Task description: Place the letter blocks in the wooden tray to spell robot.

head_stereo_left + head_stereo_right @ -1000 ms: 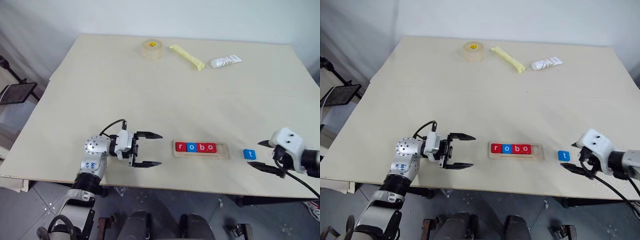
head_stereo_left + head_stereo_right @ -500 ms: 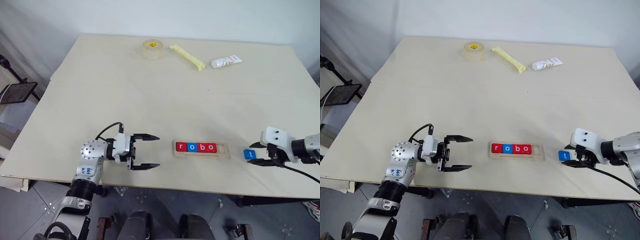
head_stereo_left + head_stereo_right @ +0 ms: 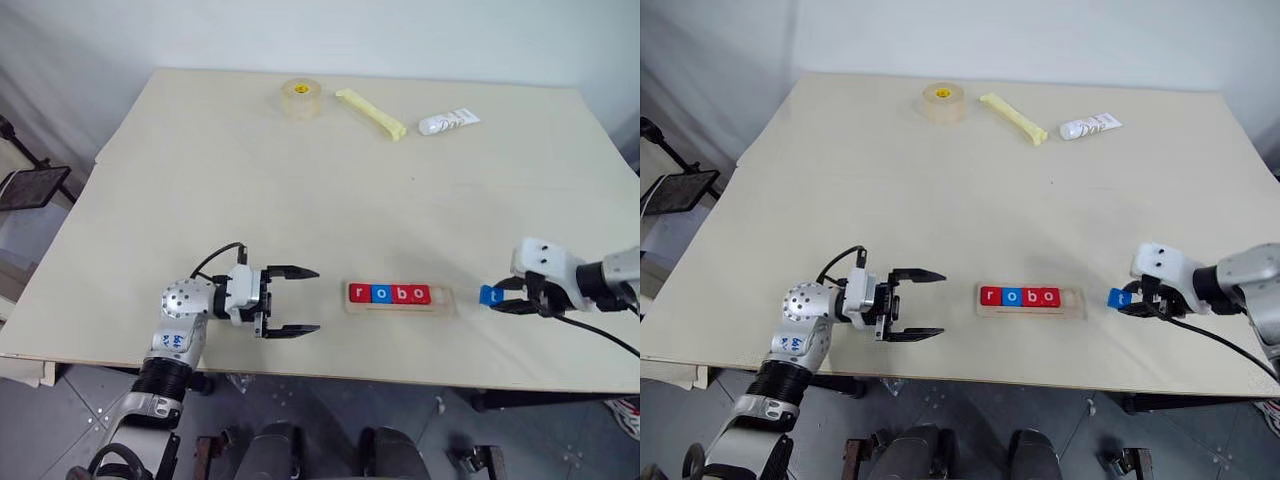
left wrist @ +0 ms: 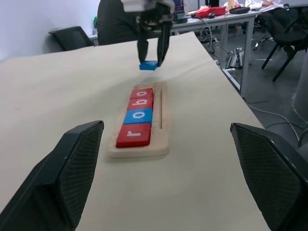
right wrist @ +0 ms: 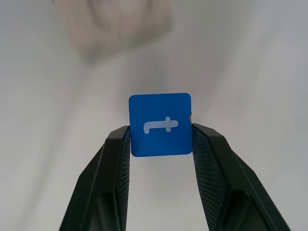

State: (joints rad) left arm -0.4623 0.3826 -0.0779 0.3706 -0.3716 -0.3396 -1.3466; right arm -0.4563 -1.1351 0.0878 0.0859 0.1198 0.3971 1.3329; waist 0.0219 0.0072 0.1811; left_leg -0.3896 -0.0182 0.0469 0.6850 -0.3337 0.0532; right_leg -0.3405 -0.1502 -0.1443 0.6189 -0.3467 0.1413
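- The two head views look forward and down from above the near edge of the table, taking in nearly its whole top.
- The left wrist view sits low, just above the tabletop, facing along the wooden tray toward the right gripper.
- The right wrist view looks closely down at the blue t block.
- Head and left wrist views share the tray.

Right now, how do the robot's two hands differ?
The left hand is open and empty beside the wooden tray; the right hand is shut on the blue t block. The left points sideways toward the tray; the right angles downward. Both have two black fingers.
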